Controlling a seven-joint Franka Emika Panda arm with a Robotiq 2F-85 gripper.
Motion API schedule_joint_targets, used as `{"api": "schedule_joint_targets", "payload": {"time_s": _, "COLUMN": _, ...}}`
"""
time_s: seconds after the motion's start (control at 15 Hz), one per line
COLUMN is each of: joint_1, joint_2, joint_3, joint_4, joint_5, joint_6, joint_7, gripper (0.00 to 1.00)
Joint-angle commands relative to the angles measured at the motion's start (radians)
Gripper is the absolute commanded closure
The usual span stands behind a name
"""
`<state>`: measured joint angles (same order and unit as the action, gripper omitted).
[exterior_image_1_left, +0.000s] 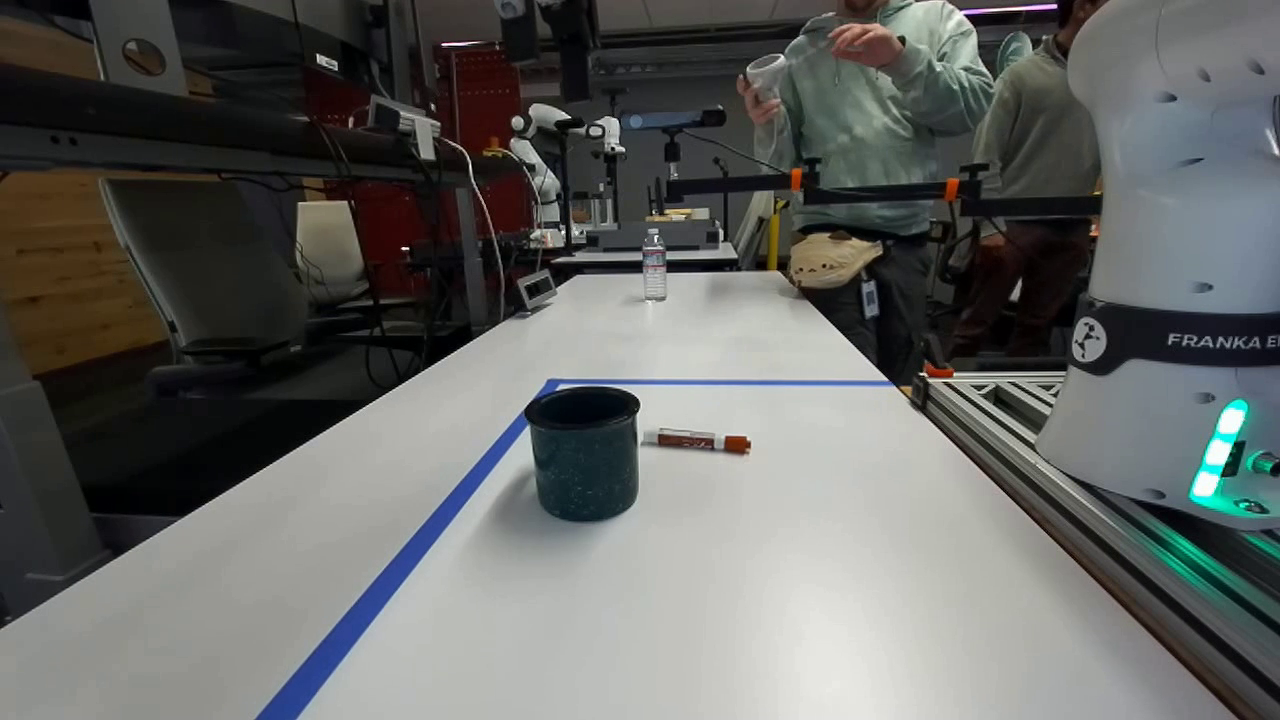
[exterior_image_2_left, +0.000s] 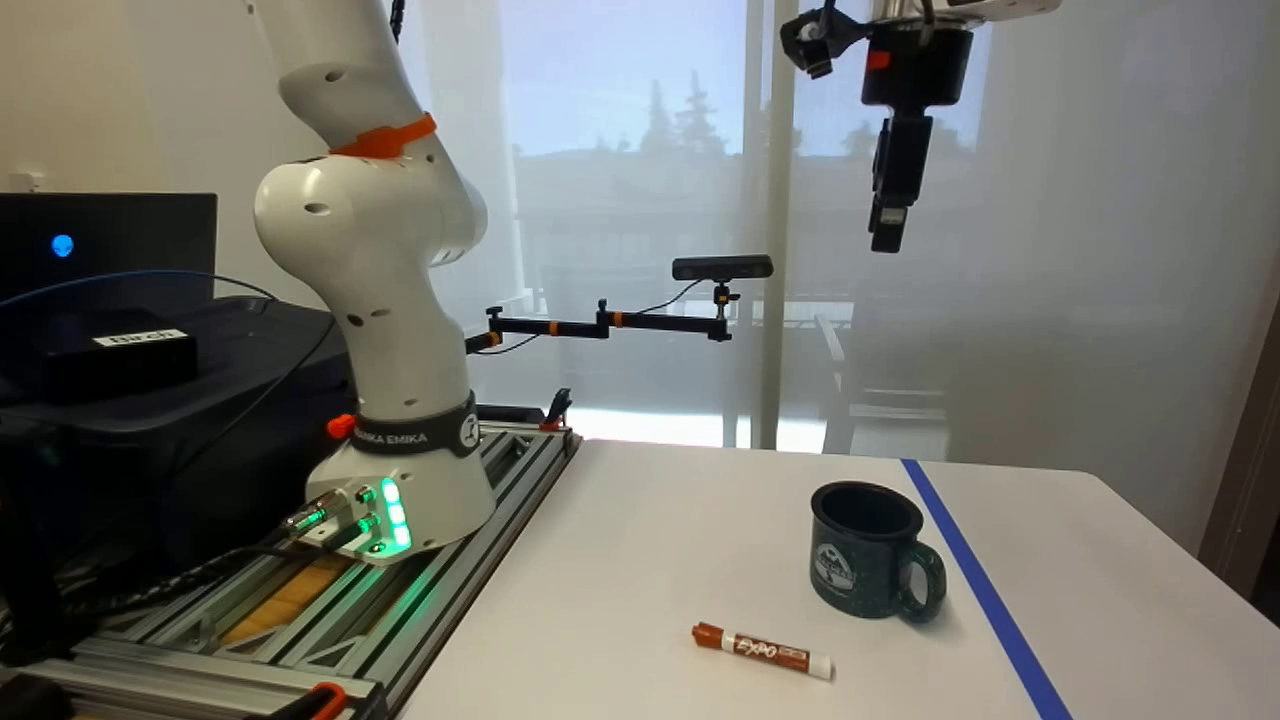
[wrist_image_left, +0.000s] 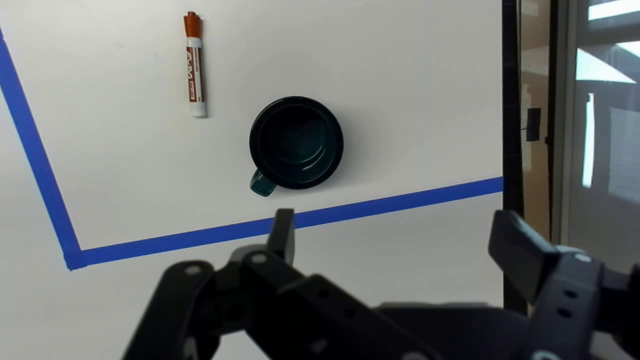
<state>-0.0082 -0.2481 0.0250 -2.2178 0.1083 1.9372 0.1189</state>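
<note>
Wrist view shows a dark green mug (wrist_image_left: 296, 143) standing upright on the white table (wrist_image_left: 425, 100), near a line of blue tape (wrist_image_left: 360, 210). An Expo marker (wrist_image_left: 195, 70) with a red-brown cap (wrist_image_left: 192, 25) lies near it, not touching. The gripper (wrist_image_left: 392, 231) is spread wide and has hold of nothing. In an exterior view, it hangs high above the table, pointing down. Farther along the table, past the tape, stands a clear water bottle (exterior_image_1_left: 654, 268). A person (exterior_image_1_left: 875, 120) in a pale green hoodie near the table holds a white, cup-shaped thing (exterior_image_1_left: 765, 80).
</note>
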Motion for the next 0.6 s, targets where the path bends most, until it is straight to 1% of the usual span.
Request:
{"api": "schedule_joint_targets", "payload": {"time_s": 0.0, "joint_1": 0.004, "joint_2": 0.004, "joint_3": -0.003, "joint_4": 0.005, "joint_5": -0.001, "joint_6": -0.003, "joint_7": -0.002, "gripper": 0.0}}
{"api": "schedule_joint_targets", "payload": {"time_s": 0.27, "joint_1": 0.005, "joint_2": 0.011, "joint_3": -0.003, "joint_4": 0.012, "joint_5": -0.001, "joint_6": -0.004, "joint_7": -0.004, "gripper": 0.0}}
{"api": "schedule_joint_targets", "payload": {"time_s": 0.33, "joint_1": 0.022, "joint_2": 0.031, "joint_3": 0.014, "joint_4": 0.033, "joint_5": -0.011, "joint_6": 0.003, "joint_7": -0.018, "gripper": 0.0}}
{"api": "schedule_joint_targets", "payload": {"time_s": 0.4, "joint_1": 0.007, "joint_2": 0.013, "joint_3": -0.002, "joint_4": 0.013, "joint_5": -0.001, "joint_6": -0.003, "joint_7": -0.008, "gripper": 0.0}}
{"api": "schedule_joint_targets", "payload": {"time_s": 0.53, "joint_1": 0.018, "joint_2": 0.02, "joint_3": 0.007, "joint_4": 0.015, "joint_5": -0.001, "joint_6": -0.001, "joint_7": -0.011, "gripper": 0.0}}
